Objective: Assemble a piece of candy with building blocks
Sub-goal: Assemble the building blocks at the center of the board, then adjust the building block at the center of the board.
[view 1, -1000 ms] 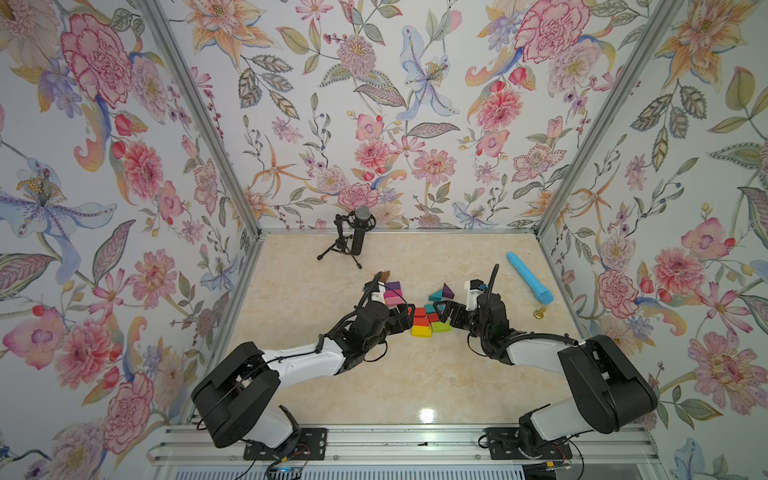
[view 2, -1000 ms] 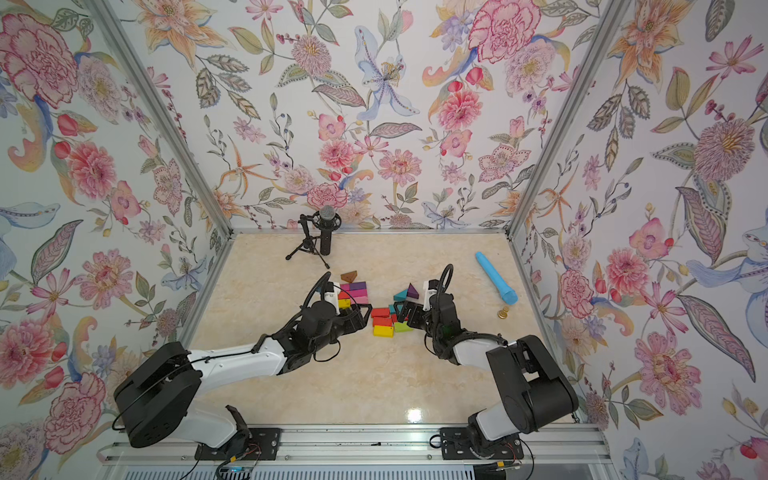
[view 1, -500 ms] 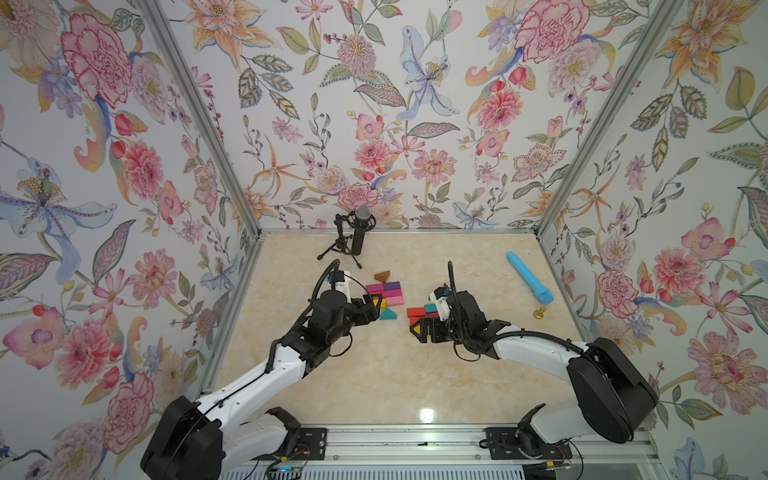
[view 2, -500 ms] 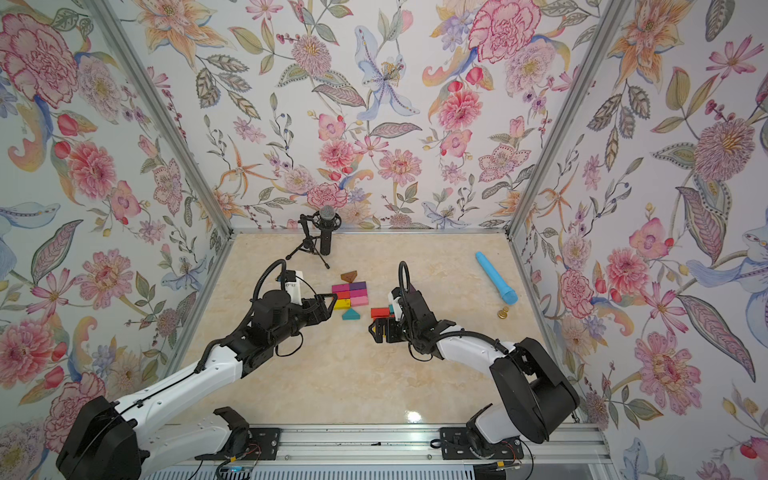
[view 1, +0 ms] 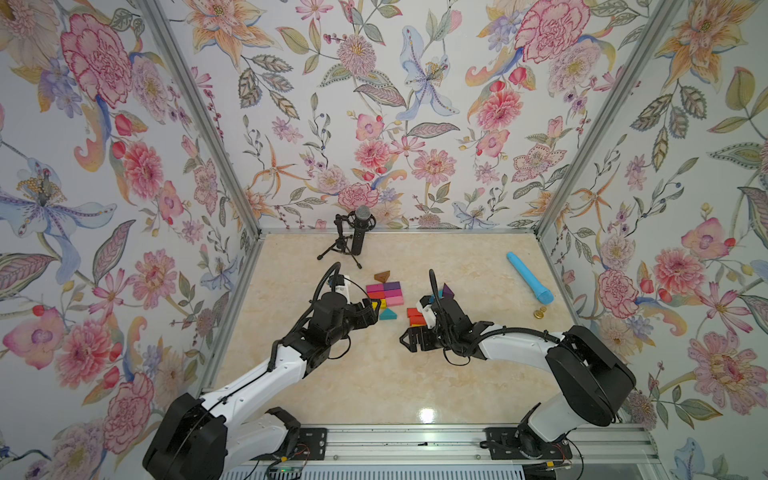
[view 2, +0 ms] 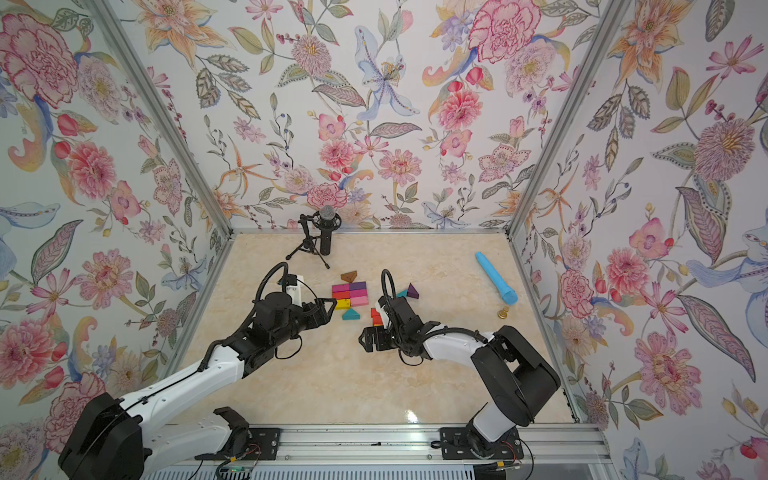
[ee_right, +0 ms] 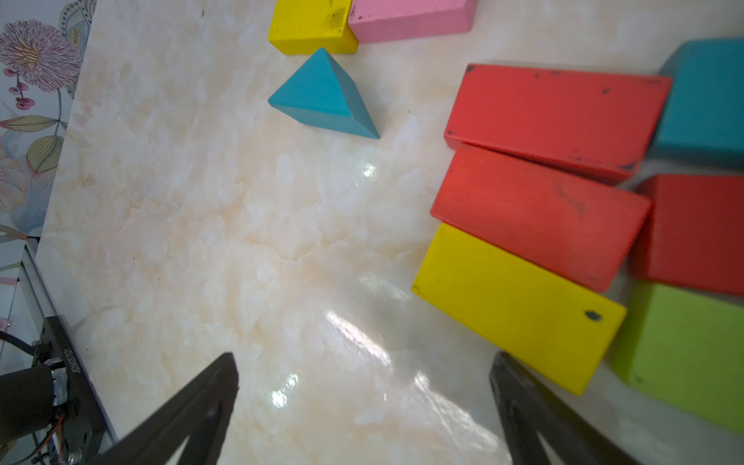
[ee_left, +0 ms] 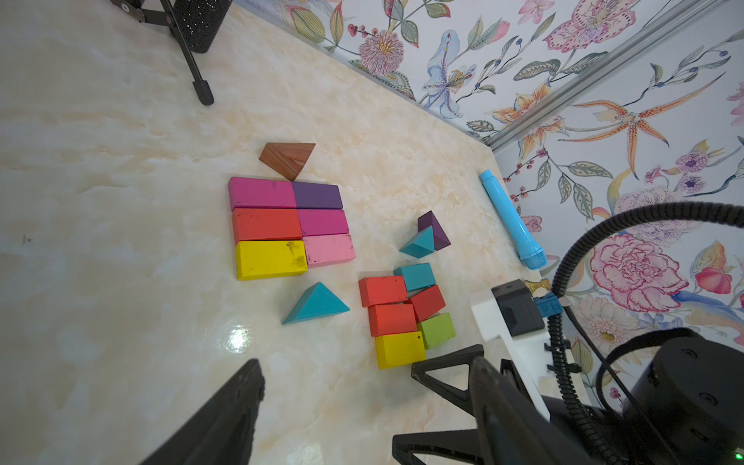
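Six building blocks lie as a flat rectangle: magenta, purple, red, magenta, yellow, pink. A brown triangle touches its far edge. A teal triangle lies just off its near edge. To the right is a loose cluster of red, teal, green and yellow bricks, with a teal and a purple triangle beyond it. My left gripper is open and empty, just left of the teal triangle. My right gripper is open and empty, in front of the cluster.
A black microphone on a tripod stands at the back. A light-blue stick and a small brass piece lie at the right. Flowered walls close in the left, back and right sides of the marble table.
Both grippers were close together over the blocks and have moved left, the right one also back toward the front. The six-brick rectangle now lies uncovered, and the right cluster is partly hidden under my right arm.
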Available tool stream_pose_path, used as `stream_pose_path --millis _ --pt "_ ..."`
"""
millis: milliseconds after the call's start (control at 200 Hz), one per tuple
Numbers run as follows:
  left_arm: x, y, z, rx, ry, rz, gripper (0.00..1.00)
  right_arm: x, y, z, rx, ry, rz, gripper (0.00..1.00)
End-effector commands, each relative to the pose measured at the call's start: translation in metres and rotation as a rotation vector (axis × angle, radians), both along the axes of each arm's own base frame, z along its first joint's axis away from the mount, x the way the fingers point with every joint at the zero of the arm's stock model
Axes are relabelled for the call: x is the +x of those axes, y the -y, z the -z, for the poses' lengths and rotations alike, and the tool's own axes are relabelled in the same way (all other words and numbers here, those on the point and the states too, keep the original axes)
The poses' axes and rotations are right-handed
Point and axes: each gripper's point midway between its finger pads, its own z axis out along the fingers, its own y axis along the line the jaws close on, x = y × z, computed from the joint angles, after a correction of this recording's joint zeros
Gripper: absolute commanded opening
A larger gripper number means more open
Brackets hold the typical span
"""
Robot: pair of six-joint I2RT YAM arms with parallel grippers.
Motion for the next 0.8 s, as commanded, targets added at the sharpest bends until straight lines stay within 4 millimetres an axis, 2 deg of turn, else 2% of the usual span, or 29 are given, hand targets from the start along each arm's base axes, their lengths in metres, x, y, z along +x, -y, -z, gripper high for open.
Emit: stream_pose_path --millis 0,340,500,655,796 --pt "0.004 -0.003 0.002 -0.001 0.011 -0.009 0.82 0.002 -0.002 0.007 -0.007 -0.016 0.012 1.0" --pt "0.008 -0.003 0.001 0.004 0.01 -0.013 0.82 0.011 0.003 0.008 -0.02 -0.001 0.038 1.0" --pt "0.007 0.0 0.003 -0.015 0.003 -0.01 0.82 0.013 0.0 0.002 -0.003 0.008 0.028 1.0" --pt "0.004 0.002 0.006 -0.046 -0.01 -0.018 0.83 0.011 -0.002 -0.017 0.038 0.038 0.018 1.0" --pt "-0.001 0.012 0.008 -0.049 -0.013 -0.032 0.85 0.012 0.0 -0.051 0.125 0.077 0.017 1.0"
